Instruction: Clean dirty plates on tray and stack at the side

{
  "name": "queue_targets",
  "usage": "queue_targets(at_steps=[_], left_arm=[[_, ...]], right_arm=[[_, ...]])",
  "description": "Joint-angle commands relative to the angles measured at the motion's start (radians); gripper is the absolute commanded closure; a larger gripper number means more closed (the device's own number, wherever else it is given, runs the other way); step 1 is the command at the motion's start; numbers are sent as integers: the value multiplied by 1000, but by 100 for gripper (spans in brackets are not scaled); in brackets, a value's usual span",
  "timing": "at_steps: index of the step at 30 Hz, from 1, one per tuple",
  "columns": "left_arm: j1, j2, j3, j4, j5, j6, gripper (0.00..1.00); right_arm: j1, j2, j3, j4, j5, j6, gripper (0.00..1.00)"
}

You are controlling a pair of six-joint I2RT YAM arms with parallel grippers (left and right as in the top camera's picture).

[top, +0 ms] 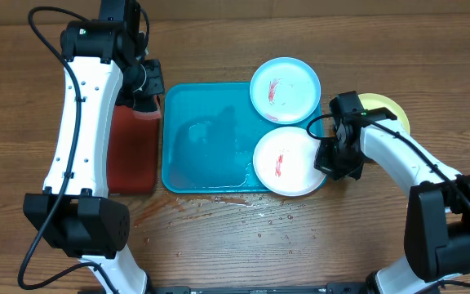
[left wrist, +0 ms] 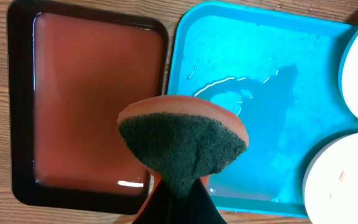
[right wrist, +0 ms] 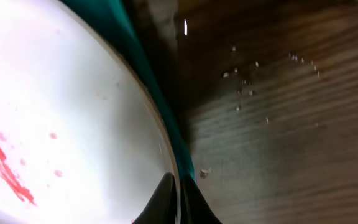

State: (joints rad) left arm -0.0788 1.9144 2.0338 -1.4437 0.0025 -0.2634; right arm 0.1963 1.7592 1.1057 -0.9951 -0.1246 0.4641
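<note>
The turquoise tray [top: 194, 143] lies mid-table with water in it. A light cyan plate [top: 285, 90] with a red smear rests on its far right corner. A white plate [top: 286, 162] with a red smear rests on its near right corner. A yellow-green plate [top: 388, 109] lies on the table to the right, partly hidden by the right arm. My right gripper [top: 330, 159] is shut on the white plate's right rim [right wrist: 73, 112]. My left gripper [top: 141, 82] is shut on an orange sponge with a dark green scouring face [left wrist: 185, 146], held above the gap between the two trays.
A dark red black-rimmed tray [top: 131, 151] holding liquid lies left of the turquoise tray; it also shows in the left wrist view [left wrist: 86, 106]. Water droplets and a reddish smear [top: 243, 208] wet the table in front of the turquoise tray.
</note>
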Motion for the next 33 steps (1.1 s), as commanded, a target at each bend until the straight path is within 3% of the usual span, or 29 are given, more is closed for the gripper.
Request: queue_targets(at_steps=[1, 6, 11, 14, 23, 27, 33], left_arm=[[-6, -5, -2, 4, -11, -13, 96], [-6, -5, -2, 4, -11, -13, 96], [-6, -5, -2, 4, -10, -14, 96], [-6, -5, -2, 3, -11, -13, 96], [-6, -5, -2, 1, -10, -14, 96], [-7, -5, -3, -1, 0, -9, 96], [-20, -5, -45, 23, 50, 5, 96]], right_arm=[[56, -35, 83, -9, -53, -34, 96], [201, -47, 137, 69, -62, 24, 96], [380, 0, 135, 276, 113, 297, 96], [417, 71, 135, 348, 124, 407, 96], [418, 156, 135, 377, 58, 370, 96], [402, 175, 135, 394, 14, 294, 83], [356, 211, 135, 446, -39, 287, 82]])
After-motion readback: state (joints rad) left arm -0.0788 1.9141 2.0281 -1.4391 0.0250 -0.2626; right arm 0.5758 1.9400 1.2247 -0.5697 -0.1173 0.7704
